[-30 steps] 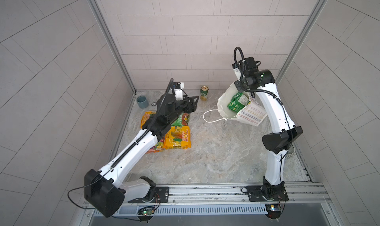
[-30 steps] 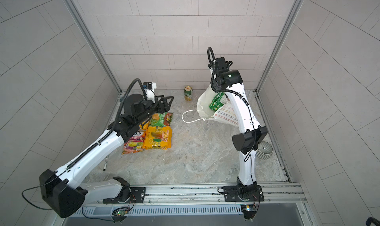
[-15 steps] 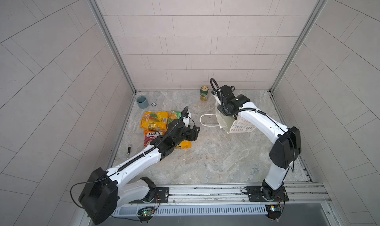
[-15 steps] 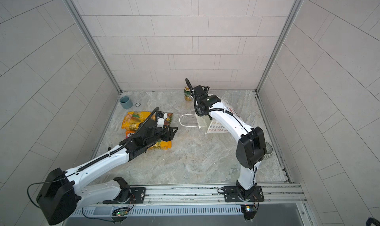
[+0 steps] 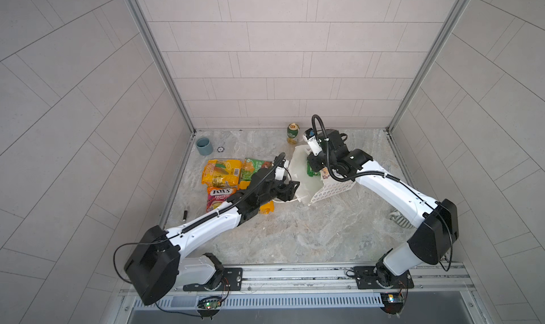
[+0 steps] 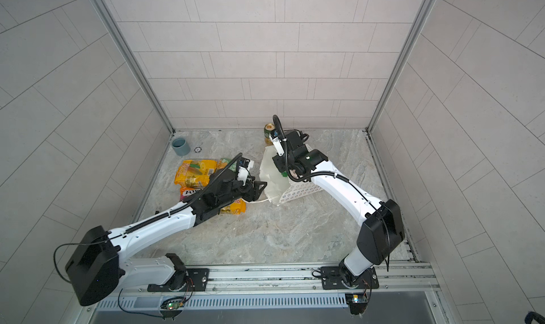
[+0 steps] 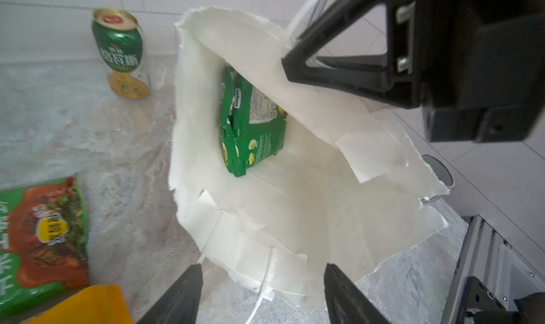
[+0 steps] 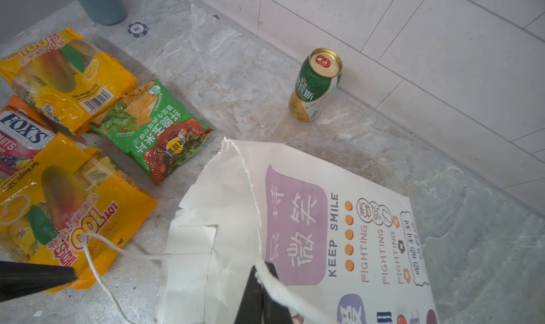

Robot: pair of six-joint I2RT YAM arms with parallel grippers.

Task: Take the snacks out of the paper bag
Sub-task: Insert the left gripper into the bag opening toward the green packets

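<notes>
The white paper bag [image 5: 305, 179] lies on its side on the floor, its mouth turned left, in both top views [image 6: 272, 176]. My right gripper [image 8: 262, 278] is shut on its upper rim, where the cord handle crosses the fingers. One green snack packet [image 7: 250, 122] sits inside the bag [image 7: 280, 219]. My left gripper [image 7: 262, 271] is open and empty, just outside the mouth, by the lower rim. Several snacks lie on the floor left of the bag: a yellow packet [image 5: 219, 172], a FOX'S packet [image 5: 219, 194], a green packet [image 8: 156, 131] and another yellow packet [image 8: 67, 207].
A green-gold can [image 5: 292, 133] stands at the back wall behind the bag. A grey-blue cup [image 5: 204, 146] and a poker chip [image 5: 220, 149] sit at the back left. A black pen [image 5: 185, 215] lies by the left wall. A round striped thing [image 5: 398, 220] lies at the right wall.
My right gripper pulled the tipped-over bag to the left. My left arm moved from the back of the packets to the bag's mouth.
</notes>
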